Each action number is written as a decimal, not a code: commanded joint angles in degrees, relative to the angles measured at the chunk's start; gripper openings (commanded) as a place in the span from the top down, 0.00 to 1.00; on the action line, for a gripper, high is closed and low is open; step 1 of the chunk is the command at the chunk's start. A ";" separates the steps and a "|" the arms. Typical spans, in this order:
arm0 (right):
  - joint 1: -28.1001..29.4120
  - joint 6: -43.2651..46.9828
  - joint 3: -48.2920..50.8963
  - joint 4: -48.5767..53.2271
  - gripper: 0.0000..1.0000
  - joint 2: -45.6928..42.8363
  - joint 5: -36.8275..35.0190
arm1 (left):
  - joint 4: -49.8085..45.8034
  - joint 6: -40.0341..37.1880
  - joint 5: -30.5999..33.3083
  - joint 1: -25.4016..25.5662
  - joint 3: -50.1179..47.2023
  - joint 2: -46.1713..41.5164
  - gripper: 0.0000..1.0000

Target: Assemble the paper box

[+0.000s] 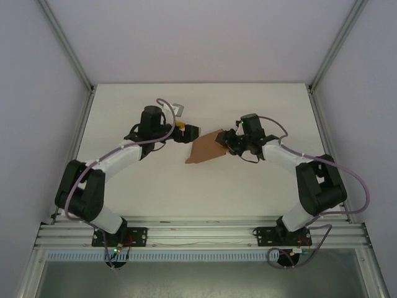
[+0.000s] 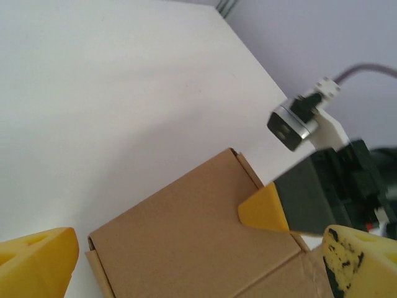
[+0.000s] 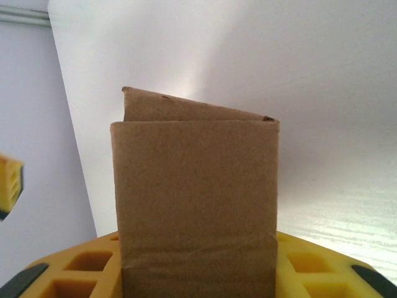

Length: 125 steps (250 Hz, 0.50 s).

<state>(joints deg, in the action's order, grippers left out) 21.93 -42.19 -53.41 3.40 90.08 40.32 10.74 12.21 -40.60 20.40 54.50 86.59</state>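
- The plain brown, opened-up cardboard paper box (image 1: pixel 203 151) is at the middle of the white table (image 1: pixel 155 186), well apart from every edge. I cannot tell whether it rests there.
- My right gripper (image 1: pixel 222 141) is clamped on the box's right end.
- My left gripper (image 1: pixel 188 132) gapes wide just beside the box's far-left corner, holding nothing. The long axis runs across the table from these jaws toward the right ones.
- I cannot see inside the box.

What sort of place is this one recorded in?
Most likely a lab robot cell: a bare white table, plain white walls with aluminium frame posts, and two arms bolted to a rail, handling a paper box.
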 commanded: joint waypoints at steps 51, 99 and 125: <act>-4.19 -17.15 -8.74 14.28 0.67 0.74 11.23 | -13.16 -37.09 12.07 9.89 -5.03 -12.55 0.00; -4.97 -19.81 -13.65 21.80 0.72 6.25 20.39 | -20.05 -45.60 19.89 12.89 -3.26 -12.49 0.00; -5.09 -21.79 -14.27 21.59 0.70 6.59 20.89 | -20.28 -46.81 23.48 13.84 -2.70 -9.35 0.00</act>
<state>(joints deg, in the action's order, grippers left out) 17.04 -59.83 -65.91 20.62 96.14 56.03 -5.43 -27.62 -24.18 33.10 50.19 74.61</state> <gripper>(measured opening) 0.410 0.995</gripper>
